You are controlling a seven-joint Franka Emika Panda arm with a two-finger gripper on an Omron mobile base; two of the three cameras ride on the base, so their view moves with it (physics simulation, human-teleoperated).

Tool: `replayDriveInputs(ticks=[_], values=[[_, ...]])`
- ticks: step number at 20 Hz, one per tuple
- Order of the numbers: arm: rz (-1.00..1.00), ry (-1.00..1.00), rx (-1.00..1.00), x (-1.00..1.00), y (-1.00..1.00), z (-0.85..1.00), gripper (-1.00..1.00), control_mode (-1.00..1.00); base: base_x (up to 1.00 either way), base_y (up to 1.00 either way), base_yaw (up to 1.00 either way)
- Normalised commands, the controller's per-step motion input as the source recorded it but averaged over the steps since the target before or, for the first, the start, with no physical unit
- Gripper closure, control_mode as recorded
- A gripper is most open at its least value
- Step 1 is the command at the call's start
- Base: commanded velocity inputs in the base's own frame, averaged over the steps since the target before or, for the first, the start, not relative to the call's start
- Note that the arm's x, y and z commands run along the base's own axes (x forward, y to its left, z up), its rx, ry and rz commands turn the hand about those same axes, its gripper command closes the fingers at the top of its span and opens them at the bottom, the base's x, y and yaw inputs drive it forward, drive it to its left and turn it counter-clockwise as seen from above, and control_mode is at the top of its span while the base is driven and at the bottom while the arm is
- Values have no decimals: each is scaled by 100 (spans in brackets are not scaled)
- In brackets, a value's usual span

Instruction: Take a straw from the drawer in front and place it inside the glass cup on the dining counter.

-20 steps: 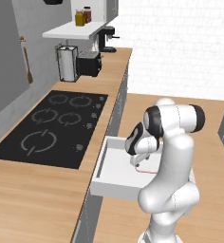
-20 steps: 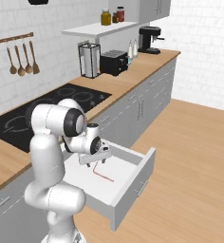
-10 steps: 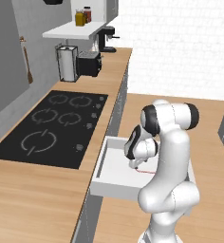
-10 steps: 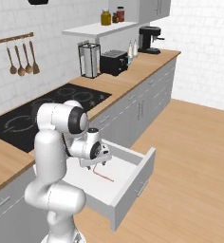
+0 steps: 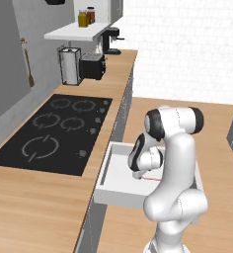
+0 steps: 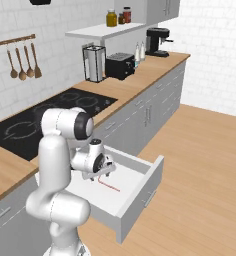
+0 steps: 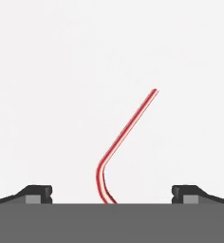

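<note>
- Straw (image 7: 126,137) first: it is thin and red, and it lies flat on the pale floor of the drawer (image 6: 140,172).
- From the hand view I see it has a bend near one end, and the short part runs up and to the right in that view.
- My claw (image 7: 111,192) is wide apart, and I see a dark fingertip (image 7: 35,193) on each side, with the bent end of the straw in the gap between them.
- I cannot tell if the tips touch the drawer floor.
- Nothing is held in the claw.
- From the right base view, the drawer is pulled out from under the wood counter (image 6: 140,80), and the claw (image 6: 101,176) hangs low inside it, just by the red straw (image 6: 109,186).
- From the left base view, the hand reaches down into the drawer (image 5: 111,185), and a bit of the straw (image 5: 150,179) peeks out beside it.
- A black cooktop (image 5: 49,133) sits in the counter next to the drawer.
- Far along the counter I see a toaster (image 6: 120,65) and a coffee machine (image 6: 156,41).
- A shelf (image 6: 102,31) above holds jars, and wooden spoons (image 6: 24,61) hang on the wall.
</note>
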Motion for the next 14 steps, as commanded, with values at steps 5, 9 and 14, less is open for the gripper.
replayDriveInputs(ticks=[5, 9, 14], values=[[0, 0, 0, 7, 1, -42, -100, -100, 0, 0, 0], [0, 0, 0, 3, 0, -37, -100, -100, 0, 0, 0], [0, 0, 1, 0, 0, -33, 100, -100, 0, 0, 0]])
